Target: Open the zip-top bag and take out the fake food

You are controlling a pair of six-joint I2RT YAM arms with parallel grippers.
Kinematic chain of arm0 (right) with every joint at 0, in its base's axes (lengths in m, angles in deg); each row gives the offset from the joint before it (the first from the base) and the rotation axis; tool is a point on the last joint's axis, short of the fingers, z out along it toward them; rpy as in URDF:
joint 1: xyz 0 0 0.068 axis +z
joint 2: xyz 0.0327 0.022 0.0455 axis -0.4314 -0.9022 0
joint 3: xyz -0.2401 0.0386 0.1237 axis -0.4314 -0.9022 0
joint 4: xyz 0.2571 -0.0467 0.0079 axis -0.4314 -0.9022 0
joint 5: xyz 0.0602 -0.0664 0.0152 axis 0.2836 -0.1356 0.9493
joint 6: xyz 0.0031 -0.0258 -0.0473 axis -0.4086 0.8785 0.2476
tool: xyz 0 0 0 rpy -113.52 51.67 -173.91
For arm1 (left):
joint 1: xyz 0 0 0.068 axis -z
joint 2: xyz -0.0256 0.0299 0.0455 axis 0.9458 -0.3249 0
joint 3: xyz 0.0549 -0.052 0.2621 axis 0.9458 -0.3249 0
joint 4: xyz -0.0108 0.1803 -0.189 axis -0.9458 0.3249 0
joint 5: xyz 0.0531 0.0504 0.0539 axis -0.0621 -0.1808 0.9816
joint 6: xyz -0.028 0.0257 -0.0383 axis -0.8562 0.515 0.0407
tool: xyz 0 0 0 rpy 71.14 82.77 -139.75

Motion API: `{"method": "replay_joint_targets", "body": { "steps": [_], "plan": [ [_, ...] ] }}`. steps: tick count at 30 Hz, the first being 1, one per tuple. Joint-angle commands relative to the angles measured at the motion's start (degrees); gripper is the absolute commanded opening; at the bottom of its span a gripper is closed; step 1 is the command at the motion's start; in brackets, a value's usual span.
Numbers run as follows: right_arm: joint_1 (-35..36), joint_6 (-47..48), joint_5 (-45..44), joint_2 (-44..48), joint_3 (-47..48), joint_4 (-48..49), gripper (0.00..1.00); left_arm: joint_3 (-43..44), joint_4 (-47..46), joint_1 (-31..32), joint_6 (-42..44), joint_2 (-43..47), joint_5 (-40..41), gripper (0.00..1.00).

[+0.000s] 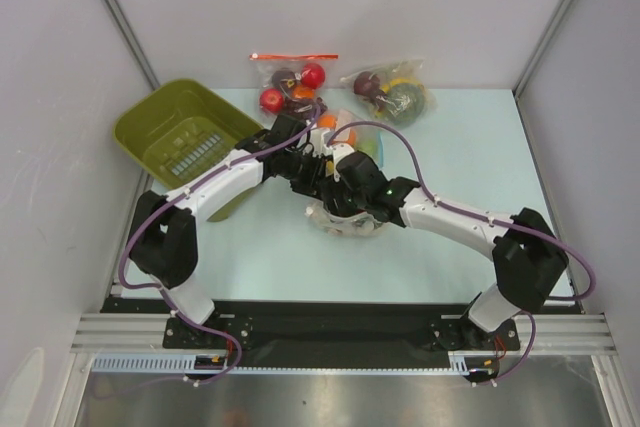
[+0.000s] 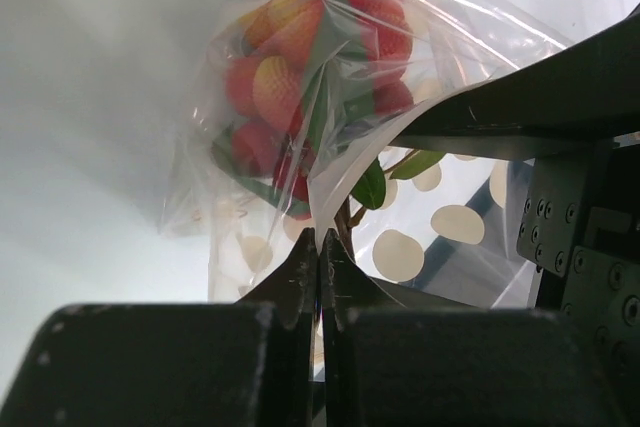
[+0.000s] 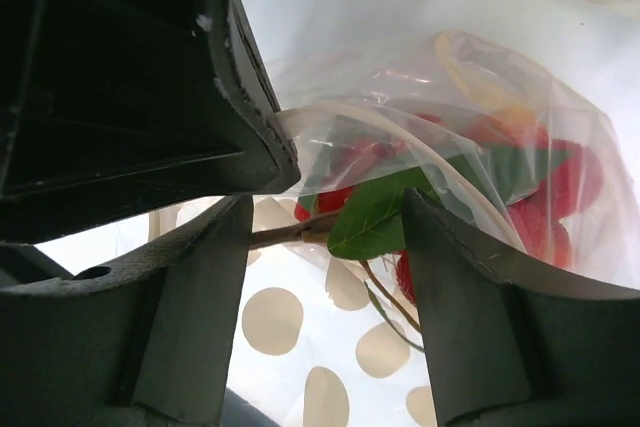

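The zip-top bag [image 1: 335, 222], clear with cream-coloured round dots, lies mid-table under both wrists. In the left wrist view the bag [image 2: 440, 227] hangs ahead, and the fake food [image 2: 290, 77], red and yellowish pieces with green leaves, is bunched inside. My left gripper [image 2: 320, 239] is shut on a fold of the bag's plastic edge; it is at centre in the top view [image 1: 305, 175]. My right gripper [image 3: 325, 277] is open, with a brown stem and green leaf [image 3: 375, 212] between its fingers [image 3: 200, 297]; it is beside the left one [image 1: 342, 195]. Red pieces [image 3: 560, 187] lie beyond.
An olive-green bin [image 1: 150, 122] stands at the back left. A clear bag with a red zip strip [image 1: 292, 82] and a plain clear bag of round fruit [image 1: 392, 92] lie at the back. Another bag with an orange ball [image 1: 340, 127] sits just behind the grippers.
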Motion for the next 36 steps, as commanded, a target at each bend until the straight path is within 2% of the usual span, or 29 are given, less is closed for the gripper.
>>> {"method": "replay_joint_targets", "body": {
  "steps": [1,4,7,8,10,11,13,14,22,36],
  "plan": [
    [0.6,-0.4,0.8,-1.2,0.3,2.0,0.67,2.2,0.4,-0.3,1.2,0.3,-1.9,0.00],
    [0.6,-0.7,0.7,-1.5,0.6,1.2,0.66,2.2,0.4,-0.3,1.3,0.2,-2.0,0.00],
    [0.6,-1.3,0.0,-2.1,1.5,-2.4,0.55,2.1,0.4,-0.3,1.3,0.2,-2.0,0.00],
    [0.6,-1.8,-0.1,-2.1,1.7,-3.2,0.44,2.1,0.5,-0.3,1.3,0.2,-1.9,0.00],
    [0.6,-2.2,0.0,-1.6,1.6,-5.1,0.32,2.1,0.5,-0.3,1.4,0.1,-1.9,0.00],
    [0.6,-2.6,0.1,-1.3,1.5,-5.6,0.20,2.1,0.4,-0.2,1.3,0.0,-1.8,0.00],
    [0.6,-3.1,-0.1,-0.3,1.6,-7.0,0.10,1.9,0.4,-0.3,1.6,-0.1,-1.5,0.00],
    [0.6,-3.2,-0.1,0.2,1.7,-7.6,0.01,1.8,0.5,-0.2,1.7,-0.2,-1.4,0.00],
    [-3.1,-8.6,-1.0,4.8,4.4,-10.5,0.00,0.3,-0.4,-0.2,4.3,0.7,0.1,0.00],
    [-10.7,-21.1,9.0,6.1,5.6,1.9,0.00,3.3,1.2,2.8,7.0,0.0,4.0,0.00]
  ]
}}
